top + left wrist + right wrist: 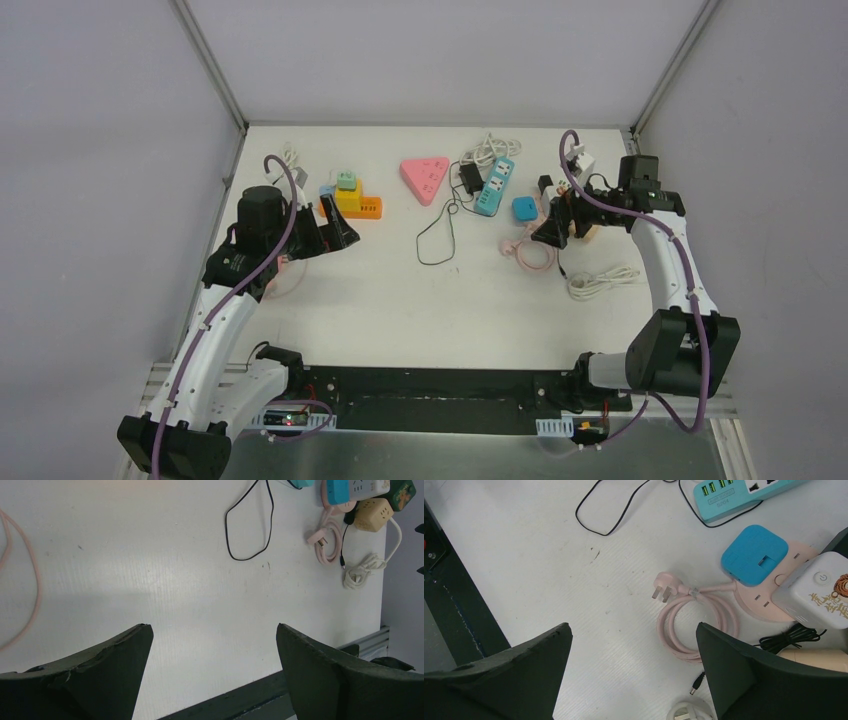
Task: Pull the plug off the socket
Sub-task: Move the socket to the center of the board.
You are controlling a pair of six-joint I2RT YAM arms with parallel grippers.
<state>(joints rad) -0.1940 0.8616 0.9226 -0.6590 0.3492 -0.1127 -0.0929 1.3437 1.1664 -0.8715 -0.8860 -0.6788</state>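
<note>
Blue plug (pixel 754 555): seated on pink socket (pixel 756 602), ahead and to right of right claw (pixel 633 630). White adapter (pixel 819 597) on same socket, possibly plugged in too; frame edge cuts it off. Pink cable (pixel 711 587) coiled just ahead of claw's right finger. Right claw: fingers wide apart, holding nothing. Left claw (pixel 215 627): fingers wide apart above bare table (pixel 150 580), empty. Green plug (pixel 346 181) atop orange socket (pixel 360 207), just beyond left claw. Teal power strip (pixel 744 492) farther ahead of right claw.

Triangular socket (pixel 424 180) at the table's (pixel 400 300) 12 o'clock; power strip (pixel 494 186) at its 3, stepped socket block (pixel 357 203) at 9, coiled cable (pixel 603 282) at 4
</note>
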